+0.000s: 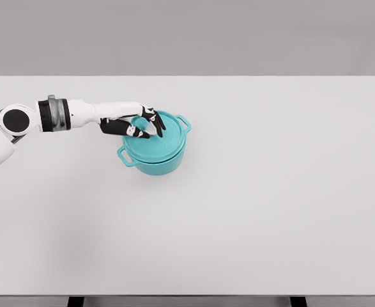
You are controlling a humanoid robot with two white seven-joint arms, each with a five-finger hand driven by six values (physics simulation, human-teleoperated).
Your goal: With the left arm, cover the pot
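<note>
**White arm, teal lid: hand directly over the pot**

White and jointed, the left arm (pixel 78 114) comes in from the left edge and stretches rightward across the pale tabletop (pixel 270 192). At its end, the left hand (pixel 136 123) lies over the left part of the lid (pixel 154 135), its dark fingers (pixel 156 121) curled down around what looks like the lid's central knob; the knob itself is mostly hidden under the hand, so I cannot tell for sure whether the grip is firm or merely resting.

The teal pot (pixel 156 163) stands left of the tabletop's middle, directly below the hand. The lid appears to sit on the pot's rim, roughly centred, perhaps a touch askew toward the back. The pot's two side handles run on a diagonal: one handle (pixel 124 155) at the lower left, the other handle (pixel 184 121) at the upper right, just beyond the fingertips.

The relation that counts is vertical: lid over pot, hand over lid. By my judgement the covering is nearly or wholly done, and what remains is letting go and lifting straight up without dragging the lid sideways.

The right arm is out of view.
</note>
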